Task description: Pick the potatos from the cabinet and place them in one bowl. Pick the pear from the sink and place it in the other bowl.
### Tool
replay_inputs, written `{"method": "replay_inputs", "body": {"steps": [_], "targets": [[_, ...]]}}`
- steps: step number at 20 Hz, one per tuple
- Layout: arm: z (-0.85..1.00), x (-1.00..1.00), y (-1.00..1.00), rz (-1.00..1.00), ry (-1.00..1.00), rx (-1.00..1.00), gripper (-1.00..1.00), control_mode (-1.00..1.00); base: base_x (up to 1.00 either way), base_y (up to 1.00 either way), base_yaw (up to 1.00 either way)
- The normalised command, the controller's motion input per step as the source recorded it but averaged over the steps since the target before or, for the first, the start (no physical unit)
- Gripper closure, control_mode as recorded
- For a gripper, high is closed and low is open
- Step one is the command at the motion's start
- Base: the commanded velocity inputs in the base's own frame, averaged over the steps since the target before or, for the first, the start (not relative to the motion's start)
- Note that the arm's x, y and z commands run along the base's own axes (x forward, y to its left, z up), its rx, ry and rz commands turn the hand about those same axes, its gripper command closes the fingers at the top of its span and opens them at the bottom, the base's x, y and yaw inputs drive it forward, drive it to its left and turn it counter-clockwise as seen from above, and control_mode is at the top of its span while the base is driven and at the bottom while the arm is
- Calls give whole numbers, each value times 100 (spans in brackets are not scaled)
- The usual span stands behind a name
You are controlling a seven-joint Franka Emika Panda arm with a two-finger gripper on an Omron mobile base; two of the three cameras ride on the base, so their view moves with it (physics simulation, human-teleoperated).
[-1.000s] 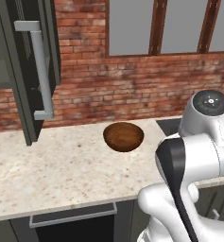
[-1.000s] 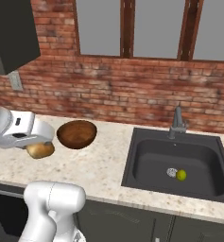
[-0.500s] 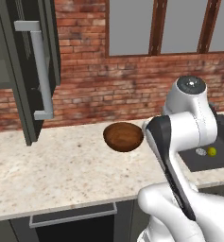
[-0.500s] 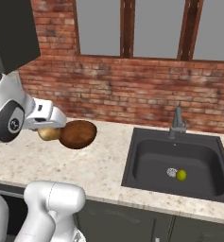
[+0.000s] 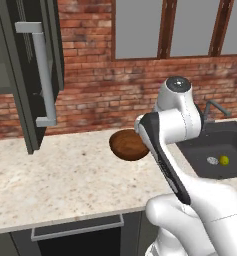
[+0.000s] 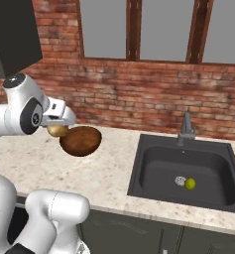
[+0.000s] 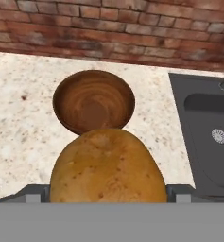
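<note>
My gripper point(image 6: 59, 128) is shut on a golden-tan potato point(image 6: 54, 132), held in the air in front of the dark-brown bowl point(image 6: 80, 140), on my side of it. In the hand view the potato point(image 7: 107, 168) sits large in the foreground. Past it stands the bowl point(image 7: 93, 101), with nothing on its orange-brown inside. In the left base view the bowl point(image 5: 127, 146) is partly behind my arm. The pear point(image 6: 190, 183) lies in the black sink point(image 6: 153, 163) beside the drain. The dark grey cabinet point(image 5: 35, 75) hangs at the left with its door open. The other bowl is out of view.
A grey faucet point(image 6: 186, 129) stands behind the sink against the brick wall. The speckled counter point(image 5: 65, 175) runs from under the cabinet to the sink point(image 5: 210, 145). The open cabinet door with its silver handle point(image 5: 44, 75) juts out over the counter's left part.
My arm has moved forward with the potato, from nearer to me to just short of the bowl. Bowl, pear and cameras have not moved.
</note>
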Motion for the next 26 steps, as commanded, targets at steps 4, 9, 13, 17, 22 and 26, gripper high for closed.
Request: {"method": "replay_inputs", "body": {"steps": [4,9,13,17,22,26], "targets": [[-34,63,25,0,1,0,100,-100,0,0,0],[-48,65,20,0,5,0,100,-100,0,0,0],[-49,61,2,0,7,0,100,-100,0,0,0],[-32,39,-2,0,1,0,100,-100,0,0,0],[-39,31,-2,0,3,0,100,-100,0,0,0],[-45,31,-1,0,4,0,100,-100,0,0,0]]}}
